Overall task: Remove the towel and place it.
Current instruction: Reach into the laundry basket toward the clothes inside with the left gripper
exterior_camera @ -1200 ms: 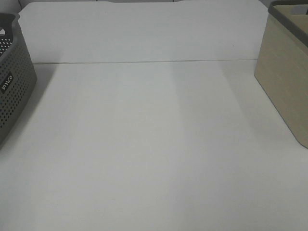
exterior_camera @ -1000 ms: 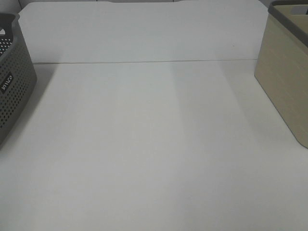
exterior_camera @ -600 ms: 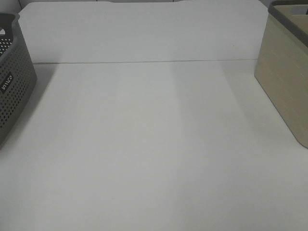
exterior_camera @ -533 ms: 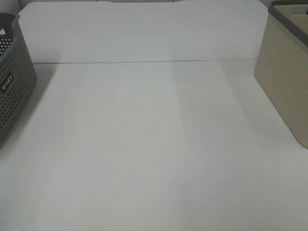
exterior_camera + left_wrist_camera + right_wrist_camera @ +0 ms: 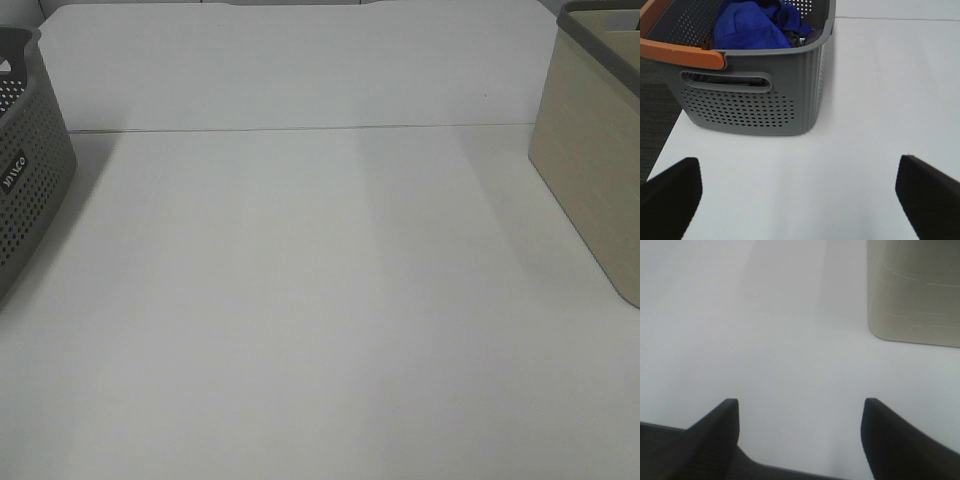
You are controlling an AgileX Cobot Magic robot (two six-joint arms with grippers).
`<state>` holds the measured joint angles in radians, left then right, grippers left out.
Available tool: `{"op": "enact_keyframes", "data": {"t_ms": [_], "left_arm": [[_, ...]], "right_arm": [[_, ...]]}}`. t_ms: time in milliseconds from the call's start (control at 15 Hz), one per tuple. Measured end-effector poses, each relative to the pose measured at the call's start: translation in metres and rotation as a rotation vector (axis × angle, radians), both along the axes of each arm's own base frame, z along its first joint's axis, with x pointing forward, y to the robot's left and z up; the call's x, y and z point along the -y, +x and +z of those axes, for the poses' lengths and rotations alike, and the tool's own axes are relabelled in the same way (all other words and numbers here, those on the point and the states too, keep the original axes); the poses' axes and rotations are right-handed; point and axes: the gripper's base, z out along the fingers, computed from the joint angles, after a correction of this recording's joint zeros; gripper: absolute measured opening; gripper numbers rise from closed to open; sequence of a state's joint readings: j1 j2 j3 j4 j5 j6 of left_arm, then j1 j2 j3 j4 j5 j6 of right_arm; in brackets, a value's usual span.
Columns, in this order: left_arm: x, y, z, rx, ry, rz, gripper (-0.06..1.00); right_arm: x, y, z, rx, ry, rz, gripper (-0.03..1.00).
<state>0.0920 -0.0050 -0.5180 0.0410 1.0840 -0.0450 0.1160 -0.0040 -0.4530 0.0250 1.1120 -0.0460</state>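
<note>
White worktop (image 5: 300,300), matt, with a thin seam running across its far part. At the far left stands a grey perforated basket (image 5: 755,100) with an orange handle (image 5: 685,52) lying along its rim. The towel (image 5: 752,25) sits inside it, royal blue and bunched in a heap at about rim level (a dark scrap beside it is too little seen to name). The left gripper (image 5: 800,192) hangs over the worktop just short of the basket's near wall, jaws wide apart, nothing between them. Neither arm appears in the high view. The right gripper (image 5: 805,432) is above the worktop's near edge, jaws likewise apart and empty. At the far right is a beige basket (image 5: 590,170) with solid walls and a dark rim, its inside not visible. Judgement: the approach step is in hand and the towel is not yet touched. The next move calls for the left gripper to rise over the rim, drop onto the top fold and close on a full bunch of plush. The lift must then go high, since a long cloth may trail and catch the handle. The placing spot is not stated; the beige basket is only my guess.
</note>
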Motion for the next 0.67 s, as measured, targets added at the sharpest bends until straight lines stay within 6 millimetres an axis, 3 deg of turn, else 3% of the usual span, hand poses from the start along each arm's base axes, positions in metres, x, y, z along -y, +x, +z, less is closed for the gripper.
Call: {"op": "enact_keyframes", "data": {"t_ms": [667], "left_arm": [[-0.0001,0.0000,0.0000,0.000,-0.002,0.002,0.98]], "right_arm": [[0.0000,0.0000,0.0000,0.000,0.000,0.000,0.69]]}}
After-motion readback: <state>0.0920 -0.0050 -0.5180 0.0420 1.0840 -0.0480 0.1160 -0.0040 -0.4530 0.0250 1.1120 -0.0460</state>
